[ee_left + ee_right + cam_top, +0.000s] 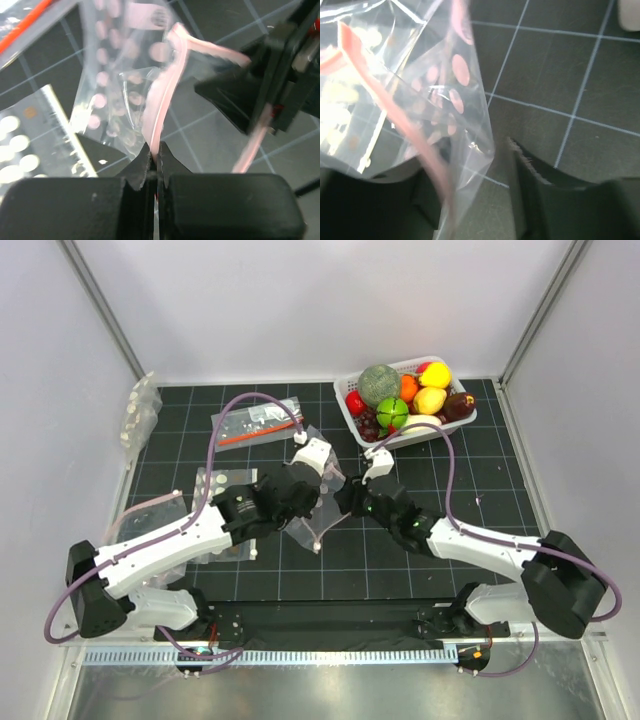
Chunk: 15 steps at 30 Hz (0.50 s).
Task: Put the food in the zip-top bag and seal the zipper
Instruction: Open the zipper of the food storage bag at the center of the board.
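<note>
The zip-top bag [316,512] sat between the two pincers, left of the white basket [395,364] and nearer the arm bases than it. The overhead view gave a crumpled clear film and a thin pink strip there. The left wrist view showed the pink zipper [167,85], a soft bent strip, pinched flat between the closed fingers of the left pincer [155,162], with creased film printed in pale round dots beside it. The right wrist view, blurred, showed the right pincer [470,200] with its jaws apart, strip and film loose between them. The food [405,400], glossy and rounded, lay heaped in the lattice-walled basket. A flat clear bag with an orange-red stick [255,425] lay left of the basket on the black gridded surface [330,575].
</note>
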{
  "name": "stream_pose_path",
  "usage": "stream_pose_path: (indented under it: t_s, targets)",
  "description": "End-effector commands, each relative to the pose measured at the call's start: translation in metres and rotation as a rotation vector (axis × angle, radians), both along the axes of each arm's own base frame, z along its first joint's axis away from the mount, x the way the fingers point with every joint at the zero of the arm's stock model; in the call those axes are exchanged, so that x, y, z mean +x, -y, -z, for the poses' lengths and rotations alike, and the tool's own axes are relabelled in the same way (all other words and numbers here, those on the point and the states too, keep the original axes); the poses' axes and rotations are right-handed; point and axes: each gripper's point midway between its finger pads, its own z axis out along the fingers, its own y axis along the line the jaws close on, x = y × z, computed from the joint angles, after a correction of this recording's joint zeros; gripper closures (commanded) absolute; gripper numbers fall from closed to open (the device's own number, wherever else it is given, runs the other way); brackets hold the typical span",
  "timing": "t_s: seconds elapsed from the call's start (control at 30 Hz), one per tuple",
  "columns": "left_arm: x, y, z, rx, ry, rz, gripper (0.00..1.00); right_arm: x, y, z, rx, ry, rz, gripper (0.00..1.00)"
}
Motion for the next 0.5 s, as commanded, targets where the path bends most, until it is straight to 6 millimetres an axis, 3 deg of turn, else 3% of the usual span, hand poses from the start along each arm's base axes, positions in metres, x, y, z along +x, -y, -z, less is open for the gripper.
stream_pose_path:
  t_s: [0.0, 0.07, 0.23, 0.47]
  targets:
    - [0.017, -0.016, -0.018, 0.029, 0.088, -0.122, 1.00, 0.007, -0.026, -0.031, 0.073, 0.068, -0.093, 0.44]
    - [0.020, -0.018, -0.018, 0.043, 0.103, -0.134, 1.00, 0.008, -0.028, -0.038, 0.078, 0.078, -0.103, 0.39]
    - [0.036, -0.009, -0.005, 0.020, 0.065, -0.115, 1.00, 0.004, -0.022, -0.048, 0.092, 0.106, -0.107, 0.11]
    - [0.050, -0.004, 0.010, 0.059, 0.030, -0.135, 1.00, -0.005, -0.011, -0.065, 0.108, 0.132, -0.099, 0.11]
